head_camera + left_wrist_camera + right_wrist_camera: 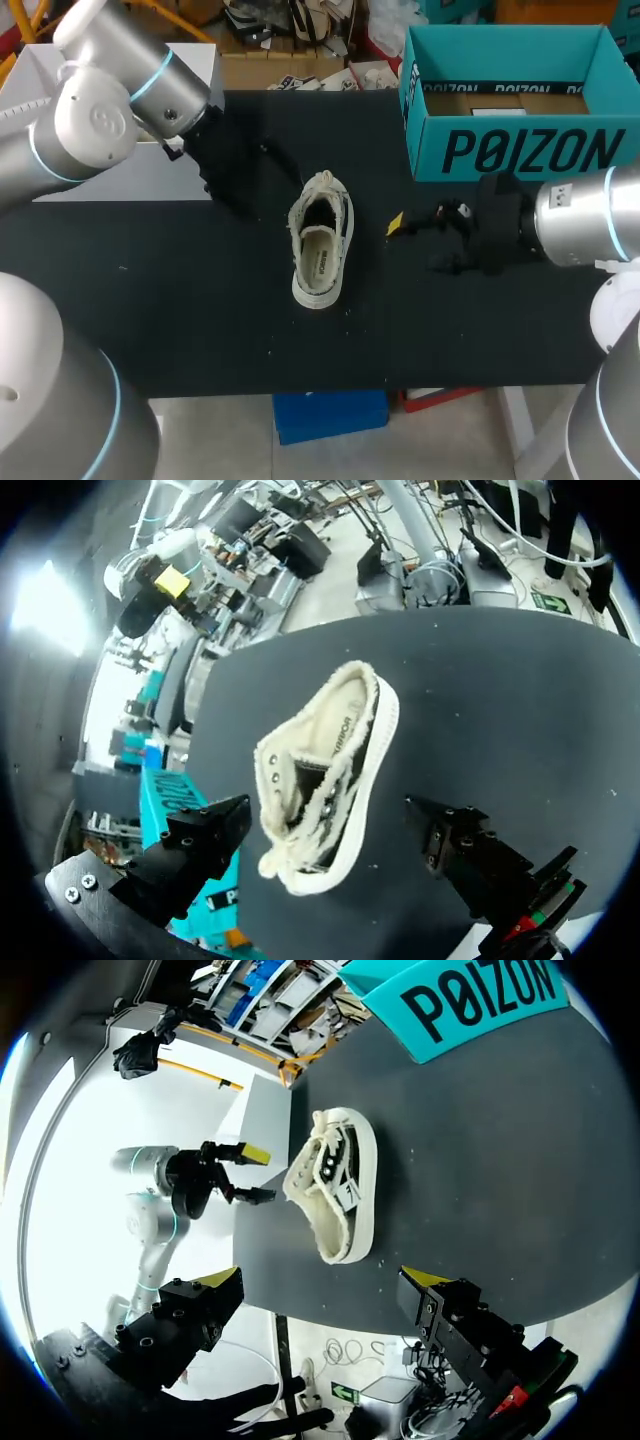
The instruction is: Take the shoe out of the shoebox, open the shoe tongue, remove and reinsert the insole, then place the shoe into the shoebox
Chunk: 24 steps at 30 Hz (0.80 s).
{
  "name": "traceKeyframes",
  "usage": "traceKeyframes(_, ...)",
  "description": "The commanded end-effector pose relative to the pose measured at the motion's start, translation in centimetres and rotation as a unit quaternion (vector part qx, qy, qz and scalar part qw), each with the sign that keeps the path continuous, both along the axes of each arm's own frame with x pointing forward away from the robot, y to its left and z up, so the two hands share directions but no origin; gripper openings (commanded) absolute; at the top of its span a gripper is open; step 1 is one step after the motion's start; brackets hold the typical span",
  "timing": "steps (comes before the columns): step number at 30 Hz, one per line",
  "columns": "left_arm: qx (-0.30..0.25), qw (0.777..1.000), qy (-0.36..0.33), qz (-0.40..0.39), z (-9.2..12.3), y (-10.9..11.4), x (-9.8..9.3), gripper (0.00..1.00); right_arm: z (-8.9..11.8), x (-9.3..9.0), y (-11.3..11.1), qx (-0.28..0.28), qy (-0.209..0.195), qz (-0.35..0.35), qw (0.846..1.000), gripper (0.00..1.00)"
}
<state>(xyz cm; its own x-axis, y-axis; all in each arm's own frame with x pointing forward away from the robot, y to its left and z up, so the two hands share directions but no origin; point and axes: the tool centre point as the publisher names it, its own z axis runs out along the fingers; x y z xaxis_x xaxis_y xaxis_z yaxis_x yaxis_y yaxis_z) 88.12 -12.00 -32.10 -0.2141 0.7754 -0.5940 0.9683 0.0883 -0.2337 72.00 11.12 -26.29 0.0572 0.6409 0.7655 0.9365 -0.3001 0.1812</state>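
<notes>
A cream low-top shoe (pixel 318 240) lies on its sole in the middle of the black table (pixel 200 320), its opening facing up and an insole showing inside. The teal shoebox (pixel 510 100) stands open at the back right, with no shoe in it. My left gripper (pixel 262 185) hangs open just left of the shoe's laced end. In the left wrist view the shoe (pixel 325 780) lies ahead of that gripper (pixel 325 815), untouched. My right gripper (pixel 415 245) is open to the right of the shoe. Its own view shows the shoe (pixel 335 1185) ahead of it (pixel 322 1280), with a gap between them.
A white box stands at the back left under my left arm. The shoebox (pixel 470 1000) is beyond the shoe in the right wrist view. The table's front edge (pixel 330 385) runs well below the shoe's heel.
</notes>
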Motion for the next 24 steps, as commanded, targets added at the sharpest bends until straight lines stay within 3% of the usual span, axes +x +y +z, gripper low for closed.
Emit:
traceKeyframes(1, 0.045, 0.994, -0.040, -0.094, 0.4, -0.2, -0.3, 1.00, 0.0, 0.0, 0.0, 0.000, 0.000, 0.000, 1.000, 1.00)
traceKeyframes(10, 0.134, 0.978, -0.075, -0.144, -2.0, -0.4, -1.1, 0.99, 0.0, 0.0, 0.0, 0.000, 0.000, 0.000, 1.000, 1.00)
traceKeyframes(13, 0.151, 0.975, -0.083, -0.142, -2.7, -0.8, -1.2, 0.87, 0.0, 0.0, 0.0, 0.000, 0.000, 0.000, 1.000, 1.00)
traceKeyframes(18, 0.173, 0.974, -0.085, -0.123, -4.2, -1.4, -0.9, 0.83, 0.0, 0.0, 0.0, 0.000, 0.000, 0.000, 1.000, 1.00)
traceKeyframes(24, 0.192, 0.972, -0.093, -0.097, -5.5, -2.3, -0.8, 0.66, 0.0, 0.0, 0.0, 0.000, 0.000, 0.000, 1.000, 1.00)
